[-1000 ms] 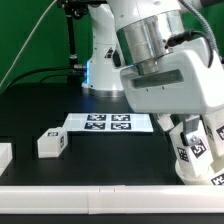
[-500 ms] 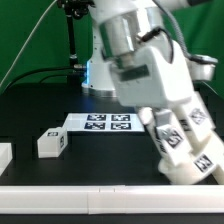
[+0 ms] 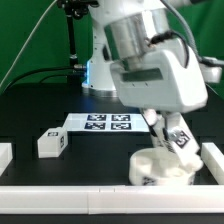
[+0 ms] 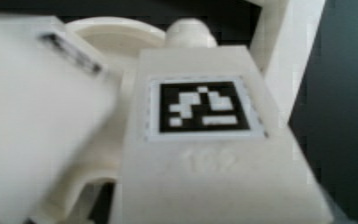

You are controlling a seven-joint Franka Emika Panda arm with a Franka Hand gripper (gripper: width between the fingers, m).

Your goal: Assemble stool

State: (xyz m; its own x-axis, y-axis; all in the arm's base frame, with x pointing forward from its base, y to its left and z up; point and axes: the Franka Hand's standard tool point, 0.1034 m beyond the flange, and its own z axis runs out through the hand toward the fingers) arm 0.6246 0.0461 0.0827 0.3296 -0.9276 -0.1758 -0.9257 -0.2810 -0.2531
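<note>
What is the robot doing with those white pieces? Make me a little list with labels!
gripper: low over the seat, at the exterior view's right; open or shut cannot be told
seat: round white disc on the table, near the front border
leg at the seat: white, tagged, tilted, right under the gripper at the seat's right edge; it fills the wrist view
loose leg: white, tagged, lying apart at the exterior view's left
marker board: flat on the table, behind the loose leg
table: black
</note>
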